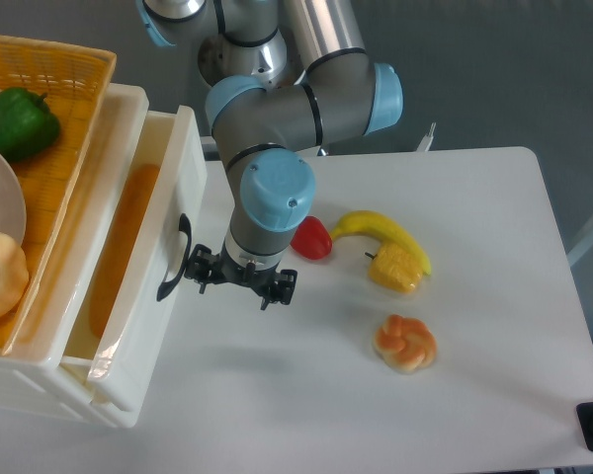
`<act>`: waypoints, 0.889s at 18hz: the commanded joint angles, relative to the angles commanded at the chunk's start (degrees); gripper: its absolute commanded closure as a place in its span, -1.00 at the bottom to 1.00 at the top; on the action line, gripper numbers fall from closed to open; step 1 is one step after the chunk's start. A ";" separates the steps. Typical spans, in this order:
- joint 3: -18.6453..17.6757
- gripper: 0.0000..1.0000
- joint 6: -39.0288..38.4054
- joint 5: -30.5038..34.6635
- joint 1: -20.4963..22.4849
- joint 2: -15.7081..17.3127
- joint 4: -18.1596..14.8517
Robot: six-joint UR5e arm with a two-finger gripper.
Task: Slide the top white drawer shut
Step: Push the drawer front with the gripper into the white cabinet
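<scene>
We see the gripper [239,279] pressed against the top white drawer [163,272] beside its black handle [174,259] — fingers spread wide open — drawer partly open.

Red pepper [311,239] crowds arm; banana [381,229] beyond

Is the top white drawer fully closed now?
No, the top white drawer stands partly out of the cabinet, its orange contents visible inside.
</scene>
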 joint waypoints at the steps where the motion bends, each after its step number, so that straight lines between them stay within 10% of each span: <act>1: 0.17 -1.00 0.00 0.00 -0.09 0.00 0.00; 16: 0.18 -1.00 0.18 0.35 -1.58 -0.18 0.62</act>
